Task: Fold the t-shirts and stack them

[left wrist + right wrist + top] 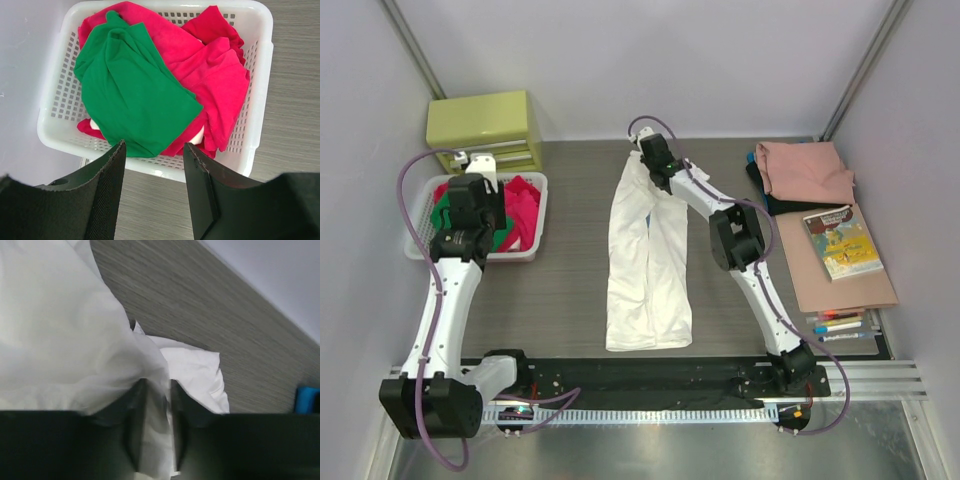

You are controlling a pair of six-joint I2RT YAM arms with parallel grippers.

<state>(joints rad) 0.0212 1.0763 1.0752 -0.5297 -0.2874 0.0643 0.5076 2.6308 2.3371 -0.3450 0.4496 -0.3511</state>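
From above, the white shirt (pixel 645 260) is lying down the middle of the surface (pixel 570 200), its long axis running far to near. The right arm (pixel 735 240) is reaching to the shirt's far end. The left arm (pixel 450 290) is hanging over the basket (pixel 525 255), well off to the side.

At the left wrist, the left jaws are standing spread and holding nothing, with the green shirt (pixel 130 95) and red shirts (pixel 215 85) lying in the basket (pixel 260 75) just beyond.

At the right wrist, the right jaws are standing narrowly parted with a fold of white shirt (pixel 60 340) between them. Whether they are gripping it I cannot tell.
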